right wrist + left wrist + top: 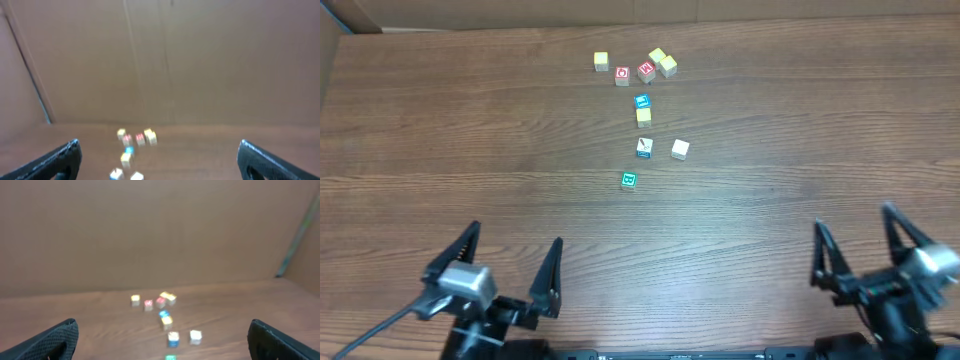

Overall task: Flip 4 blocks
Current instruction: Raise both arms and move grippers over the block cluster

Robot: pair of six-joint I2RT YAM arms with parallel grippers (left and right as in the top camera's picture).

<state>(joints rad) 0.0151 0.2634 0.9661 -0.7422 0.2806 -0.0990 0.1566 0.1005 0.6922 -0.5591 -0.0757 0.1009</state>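
Step in hand, as judged: the first reach, with no block gripped. The teal block [629,180] lies alone at mid-table [470,130], nearest the arms. Behind it the white block [645,148], which bears a teal mark, and the cream block [680,149] sit side by side but apart. The pale yellow block [643,116] lies further back, close against a blue block [641,101]; contact cannot be determined.

Recommended: begin with the teal block and come down square to its sides. Take extra care at the pale yellow one, and leave the red blocks [646,71] in the far cluster alone.

Left gripper [516,237]: fingers spread wide, empty, touching nothing, well short of the blocks. Right gripper [853,220]: likewise wide apart and empty.
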